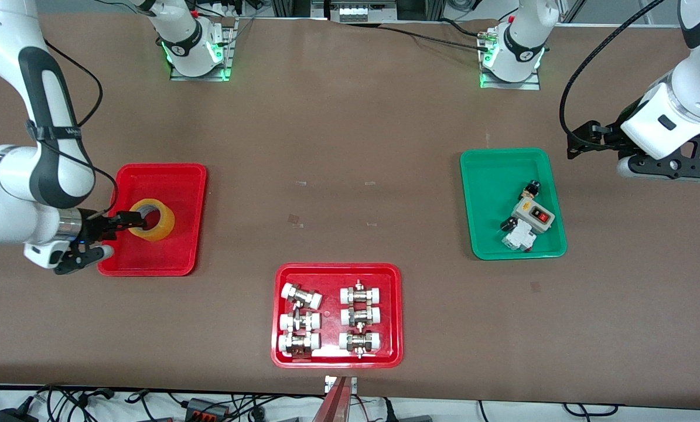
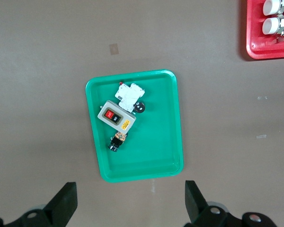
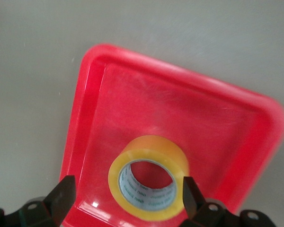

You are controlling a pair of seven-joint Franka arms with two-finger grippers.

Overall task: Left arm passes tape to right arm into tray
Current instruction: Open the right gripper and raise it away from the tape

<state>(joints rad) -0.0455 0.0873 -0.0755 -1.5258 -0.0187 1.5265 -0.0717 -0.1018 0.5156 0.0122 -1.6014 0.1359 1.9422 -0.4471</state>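
Right pincer (image 1: 128, 221) open, low; left pincer (image 1: 665, 168) open, raised.

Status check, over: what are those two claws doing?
Right gripper jaws open above yellow tape roll in plain red tray. Left gripper open, waiting above table.

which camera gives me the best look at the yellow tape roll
The right wrist view: the tape fills the middle, lying in the red tray below the open right gripper's fingers, with its core visible. The front view shows it small, partly covered by that gripper. The left wrist view does not show it.
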